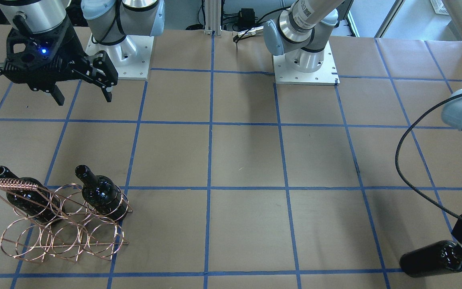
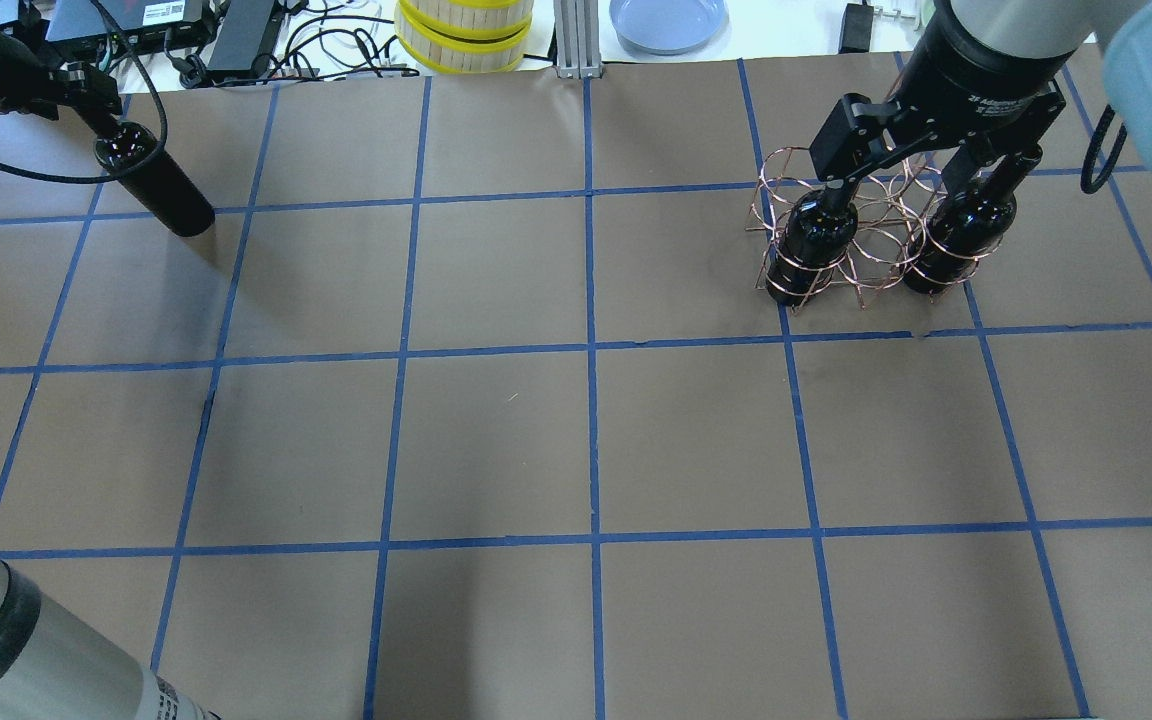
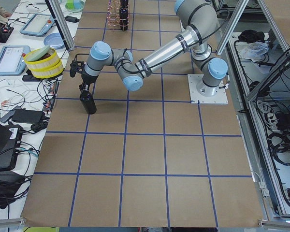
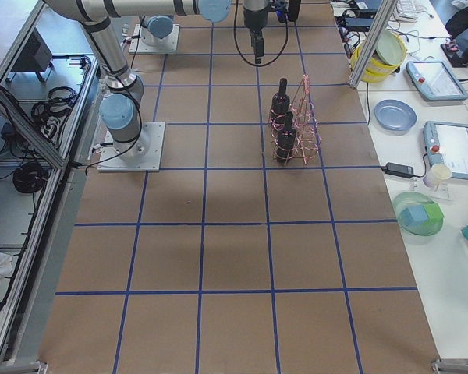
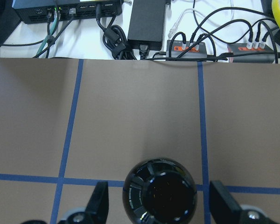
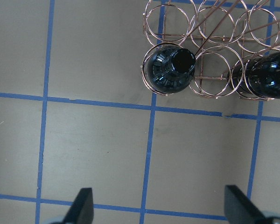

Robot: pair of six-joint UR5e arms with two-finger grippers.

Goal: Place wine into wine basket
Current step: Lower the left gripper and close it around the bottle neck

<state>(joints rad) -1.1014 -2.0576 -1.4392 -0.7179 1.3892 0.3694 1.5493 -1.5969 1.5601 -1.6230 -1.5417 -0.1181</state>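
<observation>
A near-black wine bottle (image 2: 151, 180) stands upright at the table's far left, at the near right in the front view (image 1: 435, 257). My left gripper (image 2: 86, 95) is open, its fingers (image 5: 100, 200) astride the bottle's top (image 5: 159, 196) without visibly touching it. The copper wire wine basket (image 1: 12, 184) stands at the far right (image 2: 871, 262) with two more bottles upright in its rings (image 2: 816, 235) (image 2: 966, 235). My right gripper (image 2: 921, 170) hangs open and empty above bare table beside the basket, which shows in its wrist view (image 6: 210, 37) with the bottles (image 6: 170, 70).
Beyond the table's far edge lie yellow round baskets, a blue plate (image 2: 666, 20), and power bricks with cables (image 5: 147, 21). The arm bases (image 1: 305, 60) stand at the robot's side. Blue tape lines grid the brown table.
</observation>
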